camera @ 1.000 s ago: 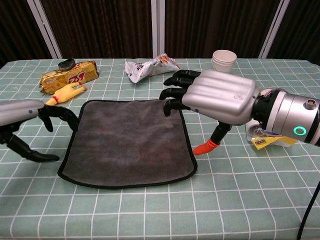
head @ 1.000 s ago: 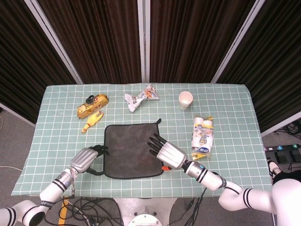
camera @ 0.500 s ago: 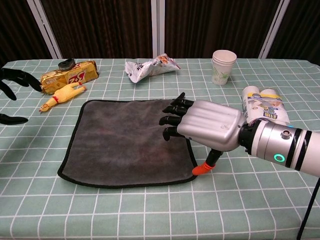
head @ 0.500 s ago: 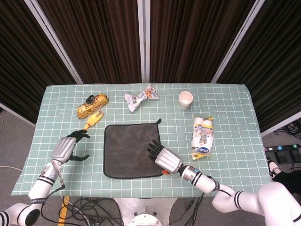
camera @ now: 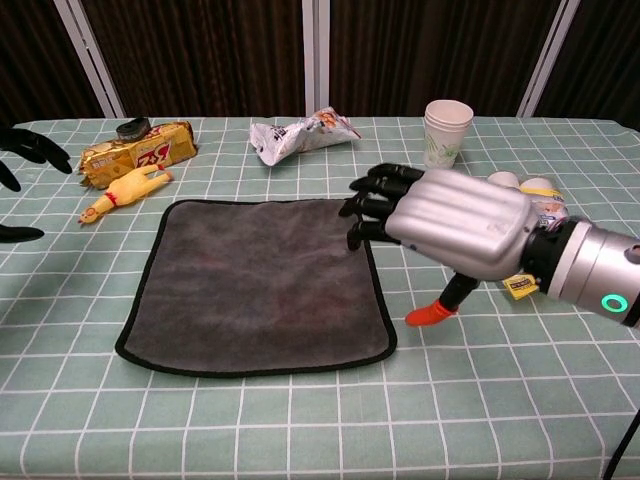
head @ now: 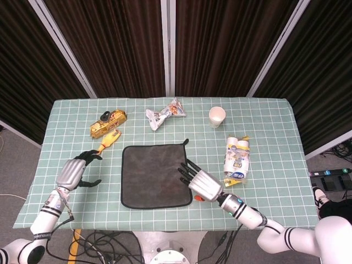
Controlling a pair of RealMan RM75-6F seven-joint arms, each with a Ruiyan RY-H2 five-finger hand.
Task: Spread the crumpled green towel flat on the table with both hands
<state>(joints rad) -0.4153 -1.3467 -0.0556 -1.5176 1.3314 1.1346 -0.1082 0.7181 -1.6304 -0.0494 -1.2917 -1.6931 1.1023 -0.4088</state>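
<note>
The towel [head: 154, 176] looks dark grey with a black hem and lies flat and square at the table's near middle, also plain in the chest view [camera: 260, 285]. My right hand [head: 201, 183] hovers at its right edge, fingers spread and holding nothing; in the chest view this hand [camera: 450, 215] has its dark fingertips over the towel's right hem and its orange-tipped thumb pointing down beside it. My left hand [head: 74, 173] is well left of the towel, fingers apart and empty; only its fingers [camera: 25, 145] show at the chest view's left edge.
A gold snack pack [head: 108, 122] and a yellow rubber chicken [head: 108, 141] lie behind and left of the towel. A crumpled white wrapper [head: 164, 114] and a paper cup [head: 216, 116] stand further back. A pack of white bottles [head: 237, 158] lies right of the towel.
My left hand has pulled away from the towel's left edge to the left. My right hand has barely moved and is still at the towel's right hem. The towel has not moved.
</note>
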